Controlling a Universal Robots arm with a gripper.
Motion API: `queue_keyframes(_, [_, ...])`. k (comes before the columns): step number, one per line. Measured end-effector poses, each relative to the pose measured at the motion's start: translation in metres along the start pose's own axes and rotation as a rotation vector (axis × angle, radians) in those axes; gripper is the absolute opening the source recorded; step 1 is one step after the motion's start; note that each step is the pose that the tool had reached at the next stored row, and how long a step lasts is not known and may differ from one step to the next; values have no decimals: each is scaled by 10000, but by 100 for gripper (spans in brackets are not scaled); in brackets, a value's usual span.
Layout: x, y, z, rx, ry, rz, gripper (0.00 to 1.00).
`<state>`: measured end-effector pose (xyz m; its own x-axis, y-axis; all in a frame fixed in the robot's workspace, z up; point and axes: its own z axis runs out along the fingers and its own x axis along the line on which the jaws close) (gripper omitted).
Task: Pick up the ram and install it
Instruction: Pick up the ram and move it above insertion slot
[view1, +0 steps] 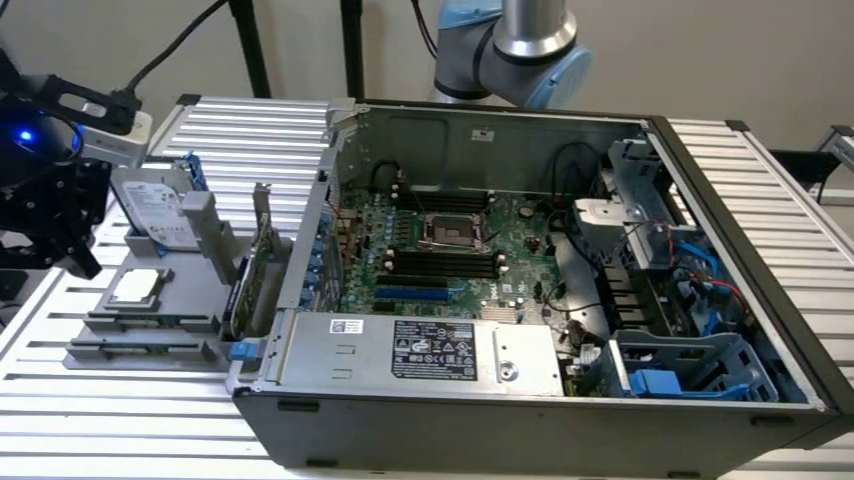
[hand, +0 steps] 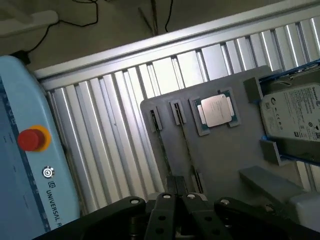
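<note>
Two ram sticks (hand: 186, 147) stand on edge in the grey tray (hand: 220, 160) — beside them one processor (hand: 216, 110) and one hard drive (hand: 295, 117). Your hand (hand: 179, 197) hangs clenched over the sticks' end; it touches neither. One open computer case (view1: 534, 405) sits on the counter (view1: 134, 430) — toward the exterior view's right of the tray.

Parts tray beside the open case, as I see it from my station.

On the exterior view's left, the tray (view1: 180, 300) sits on the slatted table (view1: 107, 430), just beside the computer case (view1: 534, 425). On the tray, the processor chip (view1: 138, 287) lies near, the hard drive (view1: 154, 205) stands behind it, and the expansion card (view1: 263, 250) stands closest to the case. Inside the case, the power supply (view1: 414, 350) lies nearer than the motherboard (view1: 441, 240). My gripper (hand: 177, 187) hangs over the tray.
</note>
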<state>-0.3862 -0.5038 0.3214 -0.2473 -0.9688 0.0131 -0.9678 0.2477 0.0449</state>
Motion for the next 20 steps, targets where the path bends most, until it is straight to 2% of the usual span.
queue_keyframes(9, [-1,-2,41,38,69,-1645,11])
queue_keyframes(16, [-1,-3,63,95,112,-2806,11])
queue_keyframes(18, [-1,-4,68,126,102,-2999,11])
queue_keyframes(19, [-2,-5,69,138,77,-3048,11])
queue_keyframes(20, [-2,-7,73,150,20,-3063,11])
